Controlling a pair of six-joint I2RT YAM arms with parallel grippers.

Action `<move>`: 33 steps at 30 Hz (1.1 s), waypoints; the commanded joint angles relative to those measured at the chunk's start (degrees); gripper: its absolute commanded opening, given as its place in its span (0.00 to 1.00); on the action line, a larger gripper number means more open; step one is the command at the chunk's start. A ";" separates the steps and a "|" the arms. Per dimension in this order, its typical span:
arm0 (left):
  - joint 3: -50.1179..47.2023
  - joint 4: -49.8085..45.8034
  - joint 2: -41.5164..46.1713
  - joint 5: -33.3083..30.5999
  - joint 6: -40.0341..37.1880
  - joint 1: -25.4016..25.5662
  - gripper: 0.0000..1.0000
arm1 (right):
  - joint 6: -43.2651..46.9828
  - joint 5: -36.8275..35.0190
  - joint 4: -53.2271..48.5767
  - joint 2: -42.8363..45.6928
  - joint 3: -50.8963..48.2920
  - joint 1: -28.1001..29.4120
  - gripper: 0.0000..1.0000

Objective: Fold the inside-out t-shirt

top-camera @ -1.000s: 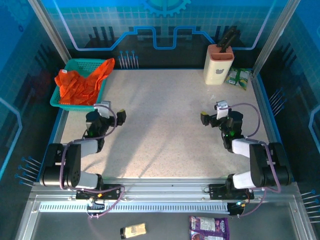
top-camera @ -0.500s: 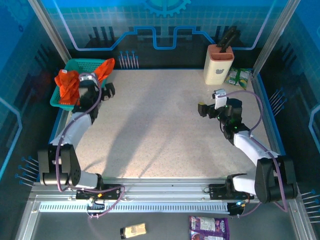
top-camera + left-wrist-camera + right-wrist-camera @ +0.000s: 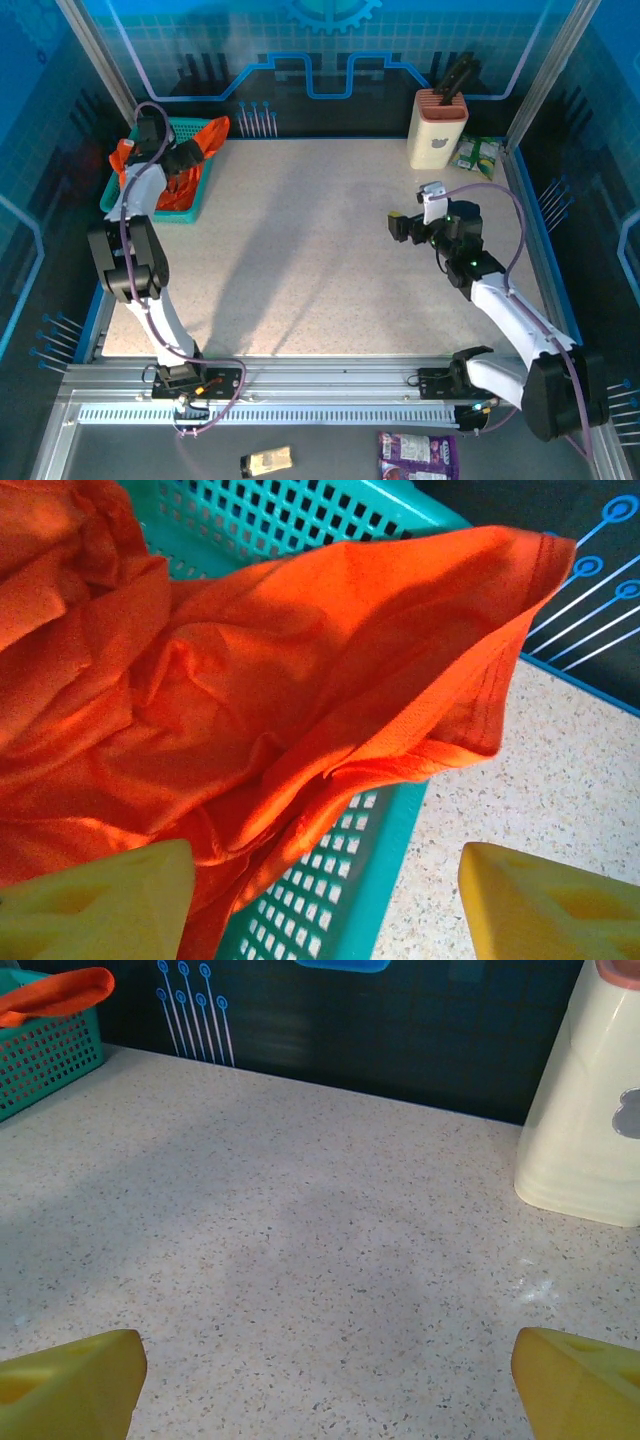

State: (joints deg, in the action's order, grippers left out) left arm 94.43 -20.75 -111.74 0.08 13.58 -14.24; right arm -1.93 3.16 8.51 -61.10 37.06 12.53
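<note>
The bright orange t-shirt [image 3: 208,137] lies crumpled in the teal basket [image 3: 150,213] at the table's back left, one flap hanging over the right wall. My left gripper [image 3: 186,160] reaches over that wall. In the left wrist view it [image 3: 325,910] is open: one yellow finger [image 3: 100,900] lies against the t-shirt [image 3: 250,680], the other [image 3: 550,910] over the table, with the basket wall [image 3: 330,880] between them. My right gripper [image 3: 398,228] hovers open over bare table at mid right, [image 3: 325,1390] with nothing between its fingers.
A cream knife block [image 3: 438,128] stands at the back right beside a green packet [image 3: 477,155]; the knife block [image 3: 590,1130] is ahead and right of the right gripper. Far left in that view are the basket [image 3: 40,1055] and an orange flap [image 3: 55,990].
My left arm has swung from the near left out to the basket, and its jaws have narrowed somewhat. The right arm has stretched forward and slightly left, still open.
</note>
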 commanded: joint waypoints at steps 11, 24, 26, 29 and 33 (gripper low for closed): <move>19.32 -8.77 -15.39 12.70 1.61 -1.58 0.62 | -0.31 -4.64 -6.23 7.67 -1.10 2.96 0.95; 23.91 -9.10 -19.70 14.11 2.59 -1.67 0.30 | -0.32 -6.13 -9.28 11.50 -1.33 3.55 0.94; 23.29 -8.18 -18.71 13.88 2.38 -1.84 0.19 | -0.39 -6.30 -9.54 11.83 -1.21 3.68 0.95; 23.12 -7.72 -17.19 14.28 2.20 -2.27 0.02 | -0.54 -6.33 -9.74 12.23 -1.11 3.96 0.94; 22.98 -7.55 -13.59 15.01 1.42 -2.65 0.00 | -0.64 -6.44 -10.13 12.65 -0.76 4.24 0.94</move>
State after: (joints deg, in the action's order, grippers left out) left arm 116.05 -28.56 -130.96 13.30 16.14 -16.05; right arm -1.96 -2.66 -0.54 -49.58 36.32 15.62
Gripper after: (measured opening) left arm 0.052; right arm 0.942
